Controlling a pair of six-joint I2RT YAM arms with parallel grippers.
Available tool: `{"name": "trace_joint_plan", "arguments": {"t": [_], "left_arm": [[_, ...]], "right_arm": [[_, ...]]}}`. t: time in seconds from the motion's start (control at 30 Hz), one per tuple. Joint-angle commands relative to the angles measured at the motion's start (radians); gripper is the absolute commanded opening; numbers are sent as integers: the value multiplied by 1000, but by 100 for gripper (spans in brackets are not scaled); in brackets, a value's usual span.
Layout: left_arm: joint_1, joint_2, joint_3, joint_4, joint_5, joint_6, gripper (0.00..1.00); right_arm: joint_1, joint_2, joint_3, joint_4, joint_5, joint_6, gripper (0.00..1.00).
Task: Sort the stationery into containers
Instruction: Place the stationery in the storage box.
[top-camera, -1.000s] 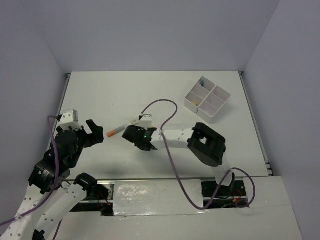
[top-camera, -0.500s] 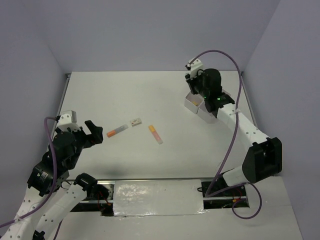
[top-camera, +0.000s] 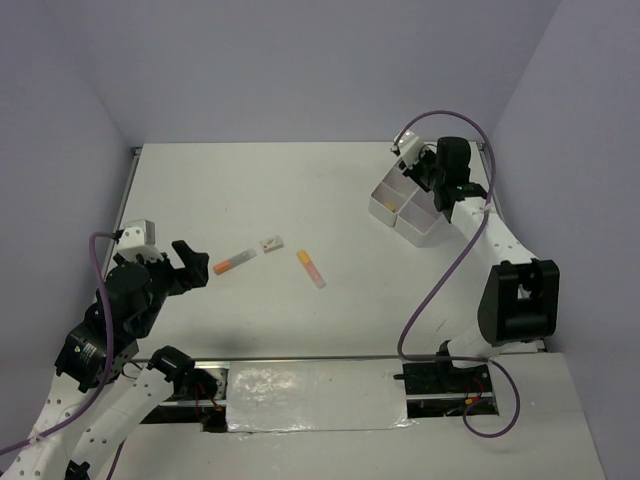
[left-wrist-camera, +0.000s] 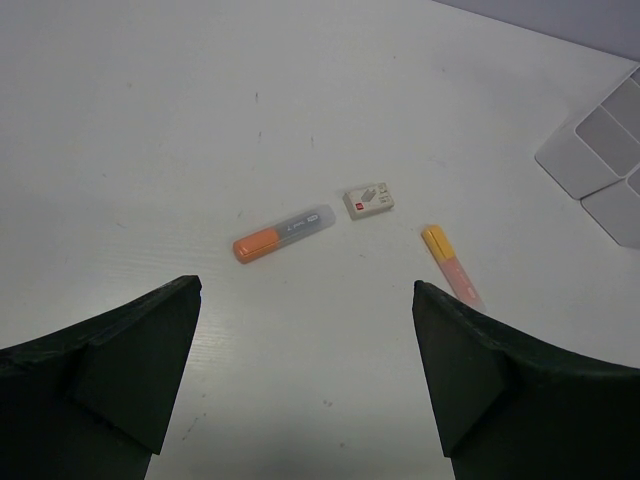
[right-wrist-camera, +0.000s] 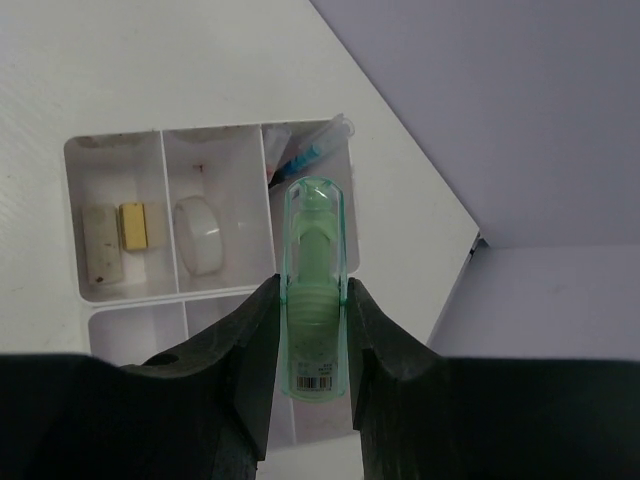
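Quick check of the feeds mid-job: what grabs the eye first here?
The right tool, shut on a green marker, hangs over the white divided box at the far right of the table; a tape ring and pens already lie inside. In the middle, an orange marker, a small eraser and a yellow-pink marker lie loose ahead of the open left tool.

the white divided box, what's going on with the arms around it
The right gripper is shut on a green marker and holds it above the white divided box, which already contains two erasers, a tape ring and pens. The left gripper hangs open over the table, holding nothing. An orange marker, a small eraser and a yellow and pink marker lie loose there, not yet sorted.
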Motion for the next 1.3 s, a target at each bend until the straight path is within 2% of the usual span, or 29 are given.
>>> {"name": "trace_joint_plan", "arguments": {"t": [0.0,0.17,0.4,0.73,0.93,1.17,1.23,1.27], "left_arm": [[-5,4,5,47,13,29,99],[-6,24,5,47,19,32,99],[-6,27,2,55,34,38,99],[-11,15,4,56,39,40,99],[-19,13,4,55,37,40,99],[-20,4,4,55,34,38,99],[-22,2,2,59,41,43,99],[-22,5,4,59,42,43,99]], "right_arm": [[-2,32,-15,83,15,-53,0],[-57,54,-15,120,33,-19,1],[-78,20,-154,325,114,-23,6],[-121,19,-214,387,128,20,10],[-128,15,-209,390,118,43,20],[-128,12,-226,390,81,53,24],[-128,25,-220,378,85,55,33],[-128,29,-219,373,85,59,34]]}}
